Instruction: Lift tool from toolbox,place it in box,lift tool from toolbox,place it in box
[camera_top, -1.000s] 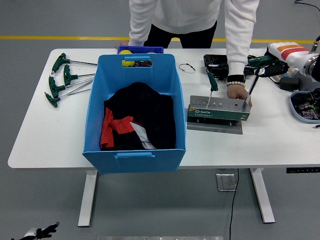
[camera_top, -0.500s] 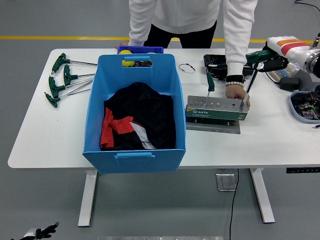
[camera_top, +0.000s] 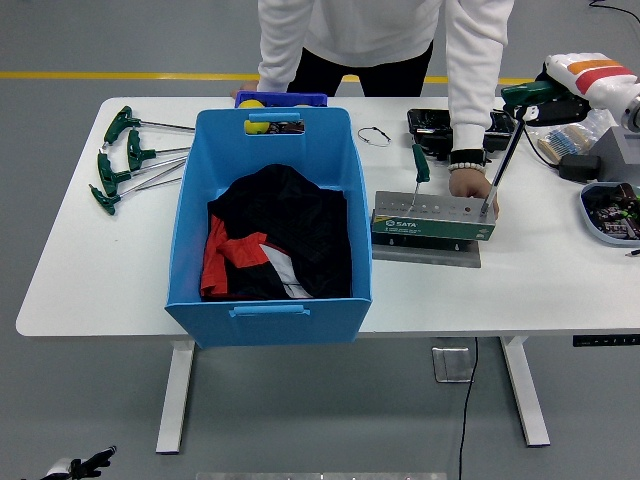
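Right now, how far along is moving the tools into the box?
No tools visible in the blue box, only clothing. In hand: the right hand grips a T-handle wrench, its tip at the tool stand. Left: binning it, then the other wrench.

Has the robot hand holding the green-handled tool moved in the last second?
Yes. The right robot hand with the green-handled tool has risen up and away from the tool holder, which the person's hand steadies.

Right hand (camera_top: 560, 98) raised, fingers clenched.
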